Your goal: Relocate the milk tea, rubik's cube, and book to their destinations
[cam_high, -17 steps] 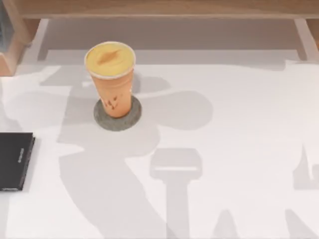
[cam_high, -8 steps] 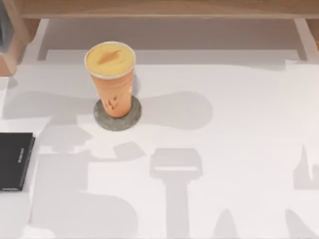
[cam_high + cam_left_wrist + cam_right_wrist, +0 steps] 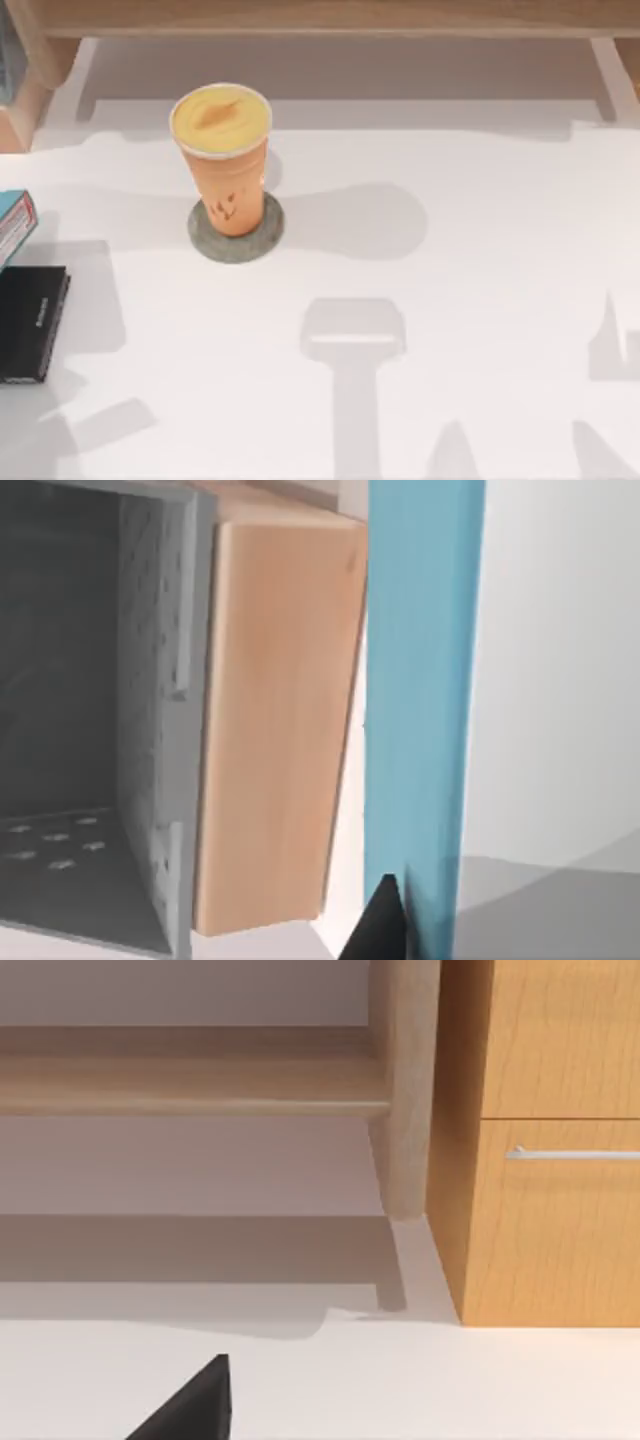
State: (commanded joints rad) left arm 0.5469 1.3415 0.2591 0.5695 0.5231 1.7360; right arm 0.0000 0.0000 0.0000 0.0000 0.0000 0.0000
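The milk tea, a tall orange cup, stands upright on the round grey coaster at the table's back left. A corner of the teal-blue book juts in at the left edge, just behind the flat black book. In the left wrist view the teal cover runs straight past a black finger, and my left gripper is shut on it. One black finger of my right gripper points at the back of the table, holding nothing. The rubik's cube is out of view.
A wooden shelf runs along the back. A wooden cabinet side with a grey open compartment stands beside the held book. A drawer unit with a metal handle is at the back right. Arm shadows lie across the white table.
The teal book's corner has come into the top view at the left edge. The left arm's shadow has slid leftward off the table's middle. Cup and black book have not moved.
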